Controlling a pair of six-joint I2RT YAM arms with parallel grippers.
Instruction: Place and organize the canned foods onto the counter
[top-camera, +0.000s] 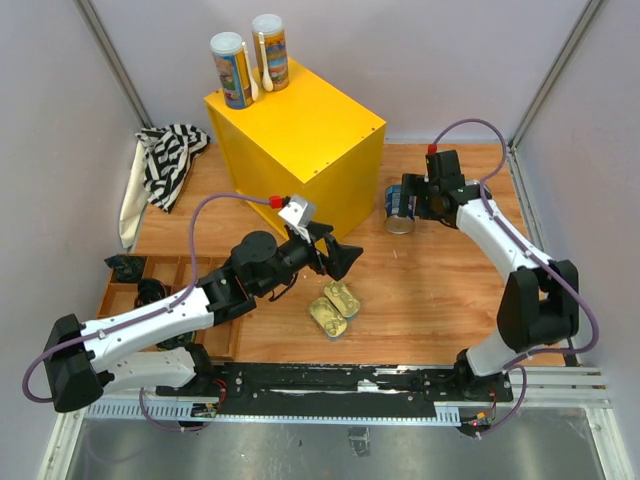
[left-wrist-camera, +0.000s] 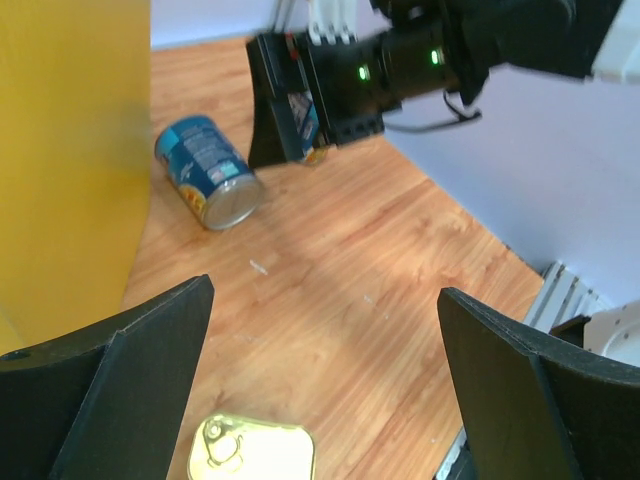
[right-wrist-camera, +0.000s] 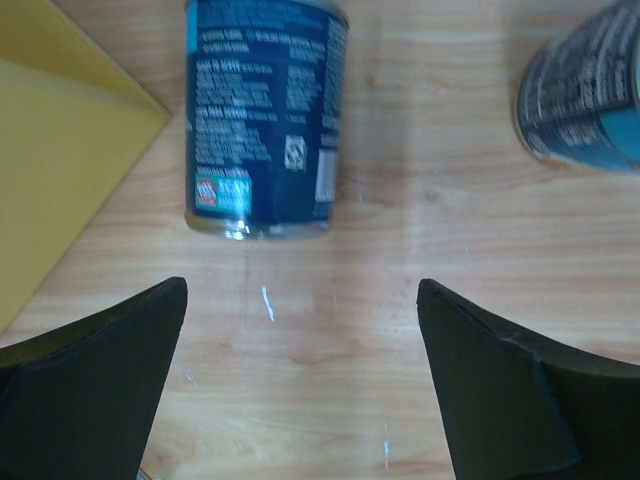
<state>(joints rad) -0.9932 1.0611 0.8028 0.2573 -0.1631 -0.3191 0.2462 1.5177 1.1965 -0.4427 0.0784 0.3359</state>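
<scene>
Left arm: stretched from lower left toward frame centre, forearm rising diagonally.
Left gripper: at centre of top view, jaws spread wide, nothing between them.
Right arm: elbow folded at right edge, forearm reaching up-left.
Right gripper: right of centre, angled downward, jaws wide apart, gripping nothing.

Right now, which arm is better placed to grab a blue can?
Right: the right end effector, open, hovers just short of a blue can lying on its side; the left end effector sits farther off, near the gold tins.
</scene>
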